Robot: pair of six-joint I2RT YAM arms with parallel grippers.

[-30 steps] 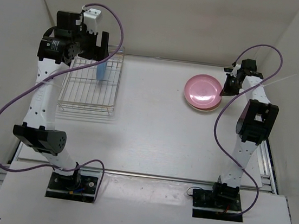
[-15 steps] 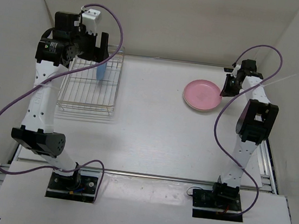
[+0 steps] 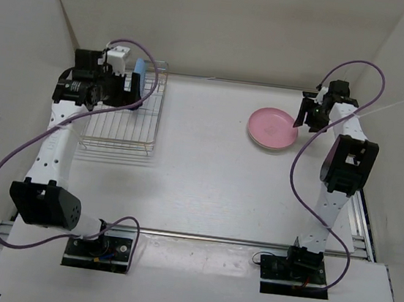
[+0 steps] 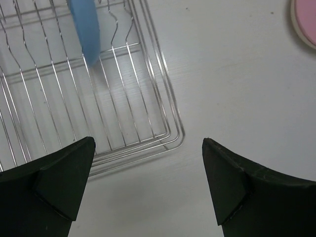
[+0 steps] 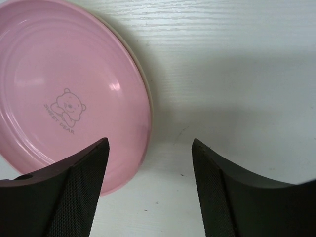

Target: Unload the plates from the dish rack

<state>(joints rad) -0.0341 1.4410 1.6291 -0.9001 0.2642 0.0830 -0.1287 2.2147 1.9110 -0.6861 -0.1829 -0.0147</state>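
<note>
At the table's [image 3: 206, 174] far left, the top view shows the left arm [image 3: 59, 141] reaching over the dish rack [image 3: 121, 123]. The light blue plate [image 3: 139, 77] stands on edge toward the rack's far end, close by the left jaws. From above, how wide those jaws stand is hard to make out. The left wrist view settles it: they are spread wide with nothing between them, and both dark fingers [image 4: 49, 182] are cut off by the bottom edge. Past the gap lie one corner of the rack and bare table. The blue plate sits well beyond one finger, upright in the wires, its top out of frame.

Further right, the top view shows the pink plate [image 3: 273, 126] lying flat on the table, with the right jaws just at its right rim. The right wrist view shows the small bear drawn on it and a thin sliver of the cream plate [image 5: 151, 111] underneath. The right jaws are released and apart. The pink rim runs below the gap, and one finger [image 5: 64, 197] hides part of the plate. Whether that finger touches it cannot be told.
</note>
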